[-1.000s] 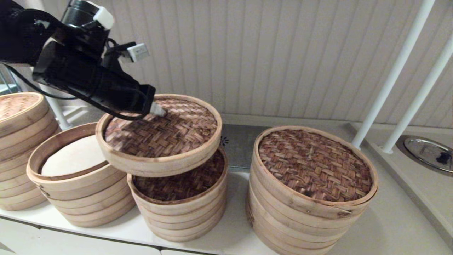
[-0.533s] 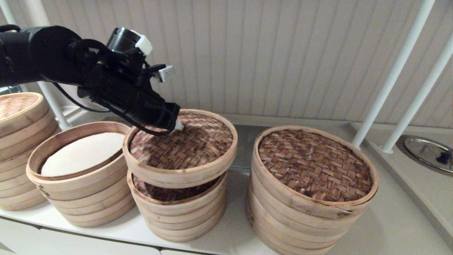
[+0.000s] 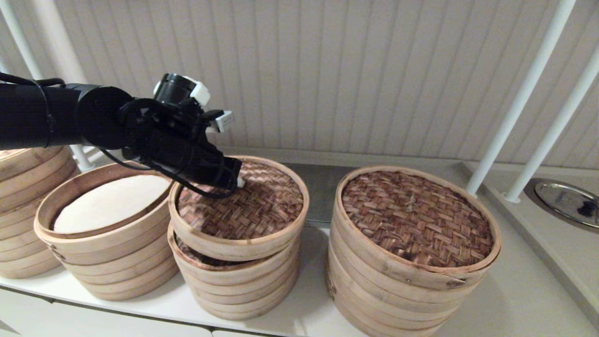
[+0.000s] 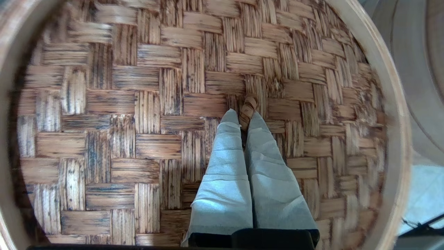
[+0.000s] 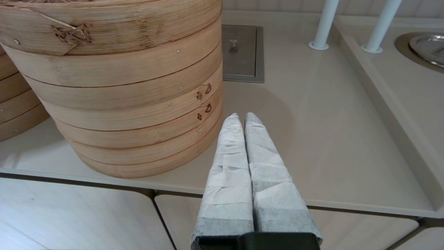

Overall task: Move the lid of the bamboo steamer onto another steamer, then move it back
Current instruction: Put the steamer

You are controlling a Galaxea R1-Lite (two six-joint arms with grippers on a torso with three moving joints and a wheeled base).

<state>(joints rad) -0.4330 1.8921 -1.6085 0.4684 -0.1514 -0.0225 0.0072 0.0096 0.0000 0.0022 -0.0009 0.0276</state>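
My left gripper (image 3: 238,181) is shut on the small loop handle (image 4: 248,107) of the bamboo steamer lid (image 3: 248,208), a round lid with a brown woven top and a pale wood rim. The lid sits slightly tilted on the smallest steamer (image 3: 234,285); a thin gap at its left side shows that steamer's dark weave. In the left wrist view the weave (image 4: 138,104) fills the frame around my left gripper (image 4: 242,118). My right gripper (image 5: 241,116) is shut on nothing, low over the counter beside the wide steamer (image 5: 114,86).
An open steamer (image 3: 100,262) with a white inside stands left of the small one, and a stack (image 3: 28,206) stands further left. The wide dark-weave steamer (image 3: 416,220) is on the right. White poles (image 3: 514,103) and a metal dish (image 3: 566,199) are at the far right.
My left arm has carried the lid to the right and down, from hanging high over the small steamer's left side to resting almost level on it.
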